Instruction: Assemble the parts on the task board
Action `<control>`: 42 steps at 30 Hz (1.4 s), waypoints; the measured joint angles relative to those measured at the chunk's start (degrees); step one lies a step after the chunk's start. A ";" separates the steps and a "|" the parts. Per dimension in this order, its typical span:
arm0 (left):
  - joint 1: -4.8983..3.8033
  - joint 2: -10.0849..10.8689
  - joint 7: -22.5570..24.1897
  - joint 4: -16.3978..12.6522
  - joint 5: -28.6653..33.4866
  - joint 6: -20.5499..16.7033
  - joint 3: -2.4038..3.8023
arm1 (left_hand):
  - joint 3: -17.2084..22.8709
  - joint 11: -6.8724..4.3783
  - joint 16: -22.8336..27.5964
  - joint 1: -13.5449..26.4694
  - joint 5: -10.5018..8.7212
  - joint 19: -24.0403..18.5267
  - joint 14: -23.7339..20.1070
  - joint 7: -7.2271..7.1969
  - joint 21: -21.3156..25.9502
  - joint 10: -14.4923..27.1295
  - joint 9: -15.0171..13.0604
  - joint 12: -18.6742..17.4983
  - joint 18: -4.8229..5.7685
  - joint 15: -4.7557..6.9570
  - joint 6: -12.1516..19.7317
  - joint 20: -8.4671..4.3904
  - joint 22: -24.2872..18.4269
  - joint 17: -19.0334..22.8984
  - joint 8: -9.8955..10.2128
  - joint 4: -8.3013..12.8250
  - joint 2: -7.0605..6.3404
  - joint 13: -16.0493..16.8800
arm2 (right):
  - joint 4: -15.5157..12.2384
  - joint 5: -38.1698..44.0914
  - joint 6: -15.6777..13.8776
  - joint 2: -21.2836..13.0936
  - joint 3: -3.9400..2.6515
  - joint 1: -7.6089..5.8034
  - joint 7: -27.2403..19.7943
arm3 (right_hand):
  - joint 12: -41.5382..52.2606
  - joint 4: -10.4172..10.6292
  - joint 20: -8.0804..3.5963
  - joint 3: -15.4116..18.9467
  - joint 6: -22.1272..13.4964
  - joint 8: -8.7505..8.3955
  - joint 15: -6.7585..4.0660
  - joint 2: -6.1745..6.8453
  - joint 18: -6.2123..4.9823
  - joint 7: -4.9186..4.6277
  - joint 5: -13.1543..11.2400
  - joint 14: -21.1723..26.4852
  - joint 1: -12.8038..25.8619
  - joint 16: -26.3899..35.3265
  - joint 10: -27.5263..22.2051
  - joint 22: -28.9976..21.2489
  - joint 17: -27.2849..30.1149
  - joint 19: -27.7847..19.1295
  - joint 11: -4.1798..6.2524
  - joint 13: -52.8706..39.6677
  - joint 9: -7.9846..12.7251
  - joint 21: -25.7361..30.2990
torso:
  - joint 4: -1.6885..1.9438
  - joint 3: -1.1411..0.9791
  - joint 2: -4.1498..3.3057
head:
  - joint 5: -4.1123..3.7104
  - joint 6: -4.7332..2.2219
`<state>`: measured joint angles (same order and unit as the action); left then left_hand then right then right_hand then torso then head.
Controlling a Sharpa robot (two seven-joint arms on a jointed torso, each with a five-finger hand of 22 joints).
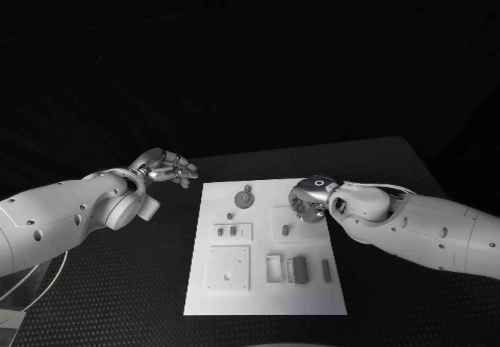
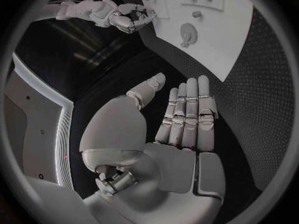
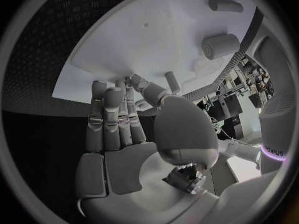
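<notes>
While flat white task board (image 1: 266, 289) lies on textured table, left hand (image 1: 167, 168), right hand (image 1: 308, 204): fingers apart, empty.

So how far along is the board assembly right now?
Early, by the look of it. Grey parts lie scattered on the board, and I can't tell whether any are seated. The right hand is over the board's far right edge, fingers near a small peg, holding nothing. The left hand waits off the board, open and empty. Nearly everything is left.

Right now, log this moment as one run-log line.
left hand: open, off board, holds nothing | right hand: over task board, partly open, empty | parts: on board
</notes>
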<state>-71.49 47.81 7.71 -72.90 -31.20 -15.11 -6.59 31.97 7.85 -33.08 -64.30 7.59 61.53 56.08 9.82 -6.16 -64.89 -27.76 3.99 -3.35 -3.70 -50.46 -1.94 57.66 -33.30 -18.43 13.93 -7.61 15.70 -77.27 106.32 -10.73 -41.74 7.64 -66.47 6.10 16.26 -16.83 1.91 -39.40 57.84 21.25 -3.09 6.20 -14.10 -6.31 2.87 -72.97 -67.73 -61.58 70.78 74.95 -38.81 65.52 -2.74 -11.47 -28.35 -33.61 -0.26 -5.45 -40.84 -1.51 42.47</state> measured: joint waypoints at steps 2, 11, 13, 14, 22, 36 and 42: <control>0.00 0.05 0.00 -0.04 0.00 0.00 0.00 | 0.00 -0.12 0.00 0.00 0.00 0.00 0.00 0.00 0.00 -0.12 0.00 0.00 0.00 0.00 0.00 0.00 0.00 0.00 0.00 0.00 0.00 0.00 | 0.06 0.82 -0.50 0.11 0.29 0.01 0.13 | 0.18 0.00 -0.19 0.00 0.46 0.27 0.00 0.30 0.00 0.05 0.00 0.00 -0.30 0.00 0.10 0.00 -0.08 0.19 0.09 -0.32 -0.07 -0.23 | 0.00 0.00 0.00 | -0.01 0.04; 0.00 0.16 -0.02 -0.06 0.01 0.00 0.00 | 0.00 -0.20 0.00 0.00 0.00 0.00 0.00 0.00 0.00 -0.20 0.01 0.00 0.02 0.00 0.00 0.00 0.00 -0.05 0.00 0.00 0.00 0.01 | 0.15 3.02 -2.11 0.18 0.86 0.12 0.31 | 0.22 0.16 -0.40 -0.16 0.89 0.25 -0.41 0.21 0.00 0.24 -0.01 -0.41 -0.39 -0.44 0.64 -0.01 -0.29 0.71 0.23 -1.21 -0.11 -0.66 | 0.00 0.00 0.00 | -0.16 0.22; 0.00 0.16 -0.04 -0.06 0.01 0.00 0.00 | 0.00 -0.20 0.00 0.00 0.00 0.00 0.00 0.00 0.00 -0.20 0.01 0.00 0.03 0.00 0.00 0.00 0.00 -0.04 0.00 0.00 0.00 0.00 | 0.15 3.12 -2.44 0.14 0.90 0.16 0.31 | 0.21 0.16 -0.40 -0.16 1.30 0.37 -0.52 0.14 0.00 0.31 -0.01 -0.52 -0.46 -0.67 0.71 -0.01 -0.37 0.81 0.30 -1.43 -0.14 -0.66 | 0.00 -0.01 0.00 | -0.24 0.24; 0.00 0.16 -0.04 -0.06 0.01 0.00 0.00 | 0.00 -0.20 0.00 0.00 0.00 0.00 0.00 0.00 0.00 -0.20 0.01 0.00 0.03 0.00 0.00 0.00 0.00 -0.07 0.00 0.00 0.00 0.00 | 0.14 3.12 -2.58 0.11 0.91 0.19 0.31 | 0.21 0.16 -0.40 -0.16 1.34 0.49 -0.60 0.14 0.00 0.34 -0.02 -0.60 -0.46 -0.67 0.70 -0.01 -0.41 0.81 0.30 -1.56 -0.15 -0.67 | 0.00 -0.01 0.00 | -0.25 0.24; 0.00 0.15 -0.10 -0.03 0.01 0.00 0.00 | 0.00 -0.20 0.00 0.00 0.00 0.00 0.20 0.00 0.00 -0.20 0.02 0.00 0.25 -0.20 0.00 0.00 -0.05 -0.15 0.00 0.00 0.00 -0.05 | -0.11 3.02 -3.41 -0.16 0.99 0.32 0.38 | 0.09 0.00 -0.61 -0.31 1.83 0.65 -0.82 -0.02 0.00 0.61 -0.05 -0.82 -0.62 -1.33 0.71 -0.01 -0.79 1.43 0.32 -2.43 -0.48 -1.34 | 0.03 -0.03 0.00 | -0.36 0.25; 0.01 0.12 -0.21 0.22 0.01 0.00 0.00 | -0.15 -0.20 0.22 0.00 0.00 0.00 0.20 0.00 0.00 -0.20 0.03 0.00 0.31 -0.20 0.00 0.00 -0.05 -0.27 0.00 -0.15 0.00 -0.11 | -1.01 2.49 -5.18 -1.08 0.35 1.05 1.05 | 0.11 0.06 -0.92 -0.56 2.36 1.19 -1.23 -0.03 0.00 0.96 -0.23 -1.22 -0.63 -2.67 1.11 -0.02 -1.45 1.76 0.30 -3.94 -0.86 -2.20 | 0.03 0.01 -0.01 | -0.48 0.09; 0.01 0.12 -0.26 0.37 0.01 0.00 0.00 | -0.15 -0.20 0.22 0.00 0.00 0.00 0.20 0.00 0.00 -0.20 0.03 0.00 0.35 -0.20 0.00 0.00 -0.11 -0.28 0.00 -0.15 0.00 -0.10 | -1.01 2.27 -5.15 -1.09 -0.02 1.11 1.05 | 0.14 -0.03 -1.03 -0.63 2.61 1.20 -1.23 -0.02 0.00 1.21 -0.29 -1.23 -0.62 -2.88 1.41 -0.02 -1.57 2.07 0.60 -4.20 -1.64 -2.45 | 0.04 0.04 -0.01 | -0.49 0.00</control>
<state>-71.48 47.93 7.45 -72.53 -31.18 -15.11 -6.59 31.82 7.65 -32.86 -64.30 7.59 61.53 56.28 9.82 -6.16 -65.10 -27.73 3.99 -3.00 -3.90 -50.46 -1.94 57.55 -33.58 -18.43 13.77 -7.61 15.60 -78.27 108.59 -15.88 -42.82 7.62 -65.36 7.15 16.40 -16.87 0.89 -40.03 60.45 22.46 -4.33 6.18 -14.10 -5.11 2.59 -74.20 -68.36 -64.46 72.19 74.93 -40.38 67.59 -2.13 -15.68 -29.99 -36.06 -0.21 -5.42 -40.85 -2.00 42.47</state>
